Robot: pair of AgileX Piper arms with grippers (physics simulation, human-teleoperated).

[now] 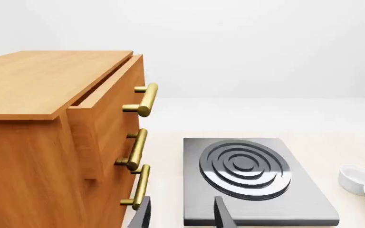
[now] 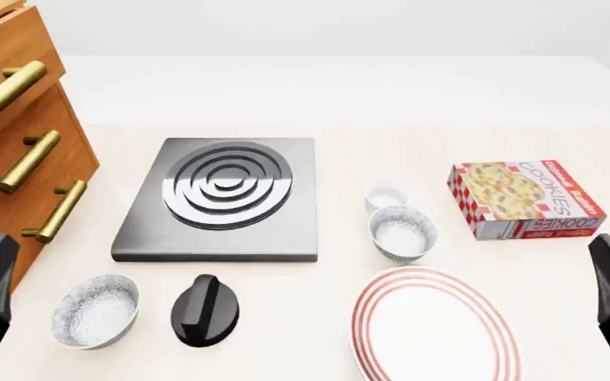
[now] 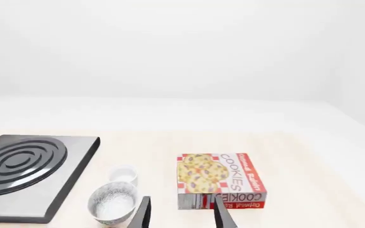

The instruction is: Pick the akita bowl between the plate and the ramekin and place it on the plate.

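Akita bowl (image 2: 402, 232) seen upright on bench (image 2: 390, 143), between ramekin (image 2: 386, 197) behind it and plate (image 2: 435, 326) in front; ramekin just beside it, plate near but apart. Look-alike second bowl (image 2: 95, 309) noted at near left, beside black knob (image 2: 204, 310). Stove burner plate (image 2: 220, 198) placed centre-left, cookie box (image 2: 524, 199) at right, wooden drawer cabinet (image 2: 13, 151) at far left. Left gripper (image 1: 181, 216) held apart, nothing between fingers. Right gripper (image 3: 181, 214) likewise parted and empty, well short of bowl.

front overhead, wrists low, sharing stove (image 2: 220, 198)
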